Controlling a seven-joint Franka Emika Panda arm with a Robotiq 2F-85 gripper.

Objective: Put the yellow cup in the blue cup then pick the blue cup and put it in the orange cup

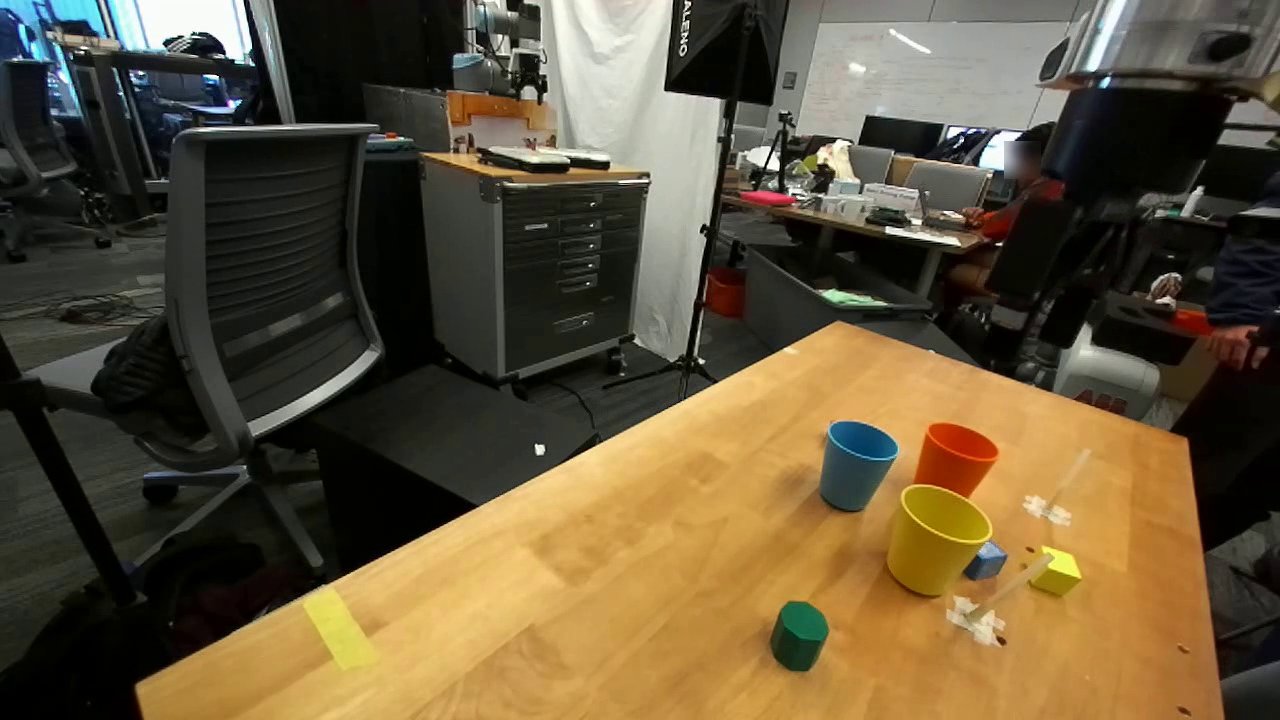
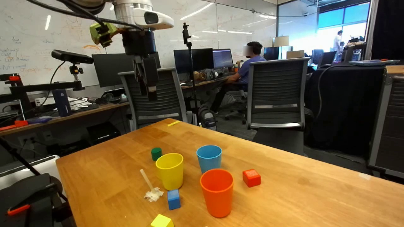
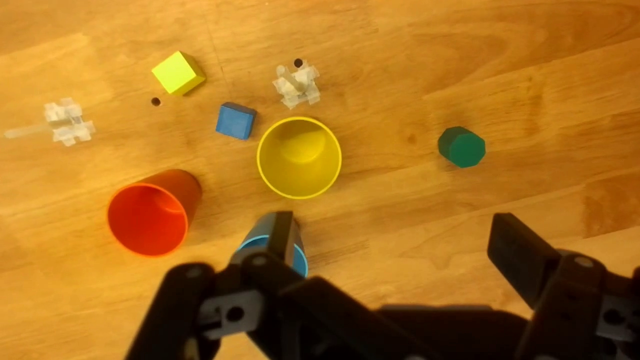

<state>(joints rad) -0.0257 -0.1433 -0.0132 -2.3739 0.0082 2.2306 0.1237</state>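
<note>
The yellow cup [image 1: 936, 545] stands upright on the table in both exterior views [image 2: 170, 173] and the wrist view [image 3: 299, 157]. The blue cup [image 1: 857, 468] stands upright beside it, also in an exterior view [image 2: 209, 159]. In the wrist view the blue cup [image 3: 300, 261] is partly covered by my left-hand finger. The orange cup [image 1: 955, 462] stands upright nearby, also in an exterior view [image 2: 217, 194] and the wrist view [image 3: 147, 219]. All three cups are apart. My gripper [image 3: 392, 220] is open and empty, high above the table in an exterior view [image 2: 149, 94].
Small blocks lie around the cups: green [image 3: 465, 148], blue [image 3: 236, 121], yellow [image 3: 177, 73] and red [image 2: 251, 177]. Two thin sticks are taped upright to the table, one near the yellow cup [image 2: 147, 180] and one near the orange cup [image 1: 1068, 480].
</note>
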